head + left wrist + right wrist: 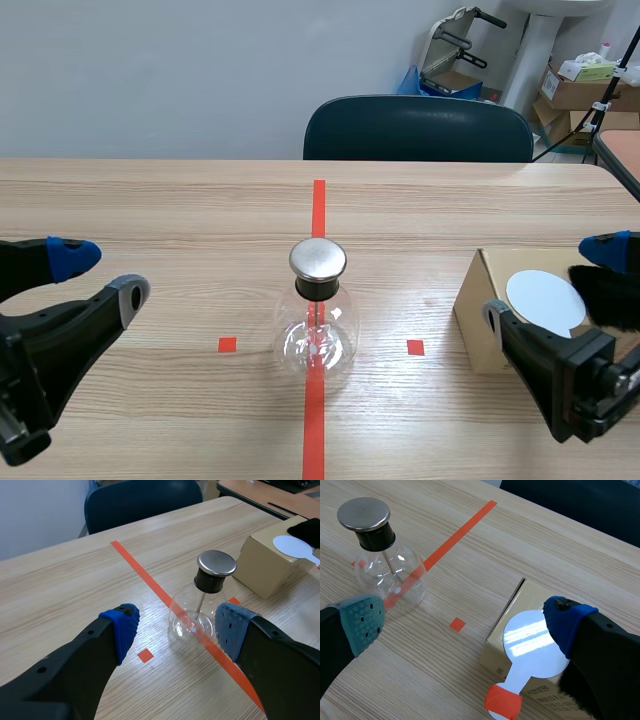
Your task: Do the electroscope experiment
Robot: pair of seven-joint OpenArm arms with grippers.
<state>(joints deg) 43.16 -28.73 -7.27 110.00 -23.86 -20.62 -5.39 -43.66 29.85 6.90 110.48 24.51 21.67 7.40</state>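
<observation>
The electroscope (pixel 317 312), a clear round glass flask with a black stopper, a flat metal disc on top and a thin rod hanging inside, stands upright at the middle of the table (pixel 150 200). It sits on the orange-red tape line (pixel 319 205) that runs from the near edge toward the far edge.

By the right edge sits a cardboard box (pixel 478 312). A white round paddle (pixel 545 298) lies flat on its top, its handle end wrapped in orange-red tape. A black furry piece (pixel 612 295) lies on the box just beside the paddle. Small print shows on the box side in the right wrist view, too fine to read.

The left gripper (pixel 100 275) hangs near the left edge, fingers partly open and holding nothing. The right gripper (pixel 552 282) hovers over the box with its fingers likewise released, the paddle below them.

A dark chair (pixel 418 128) stands behind the far edge.
</observation>
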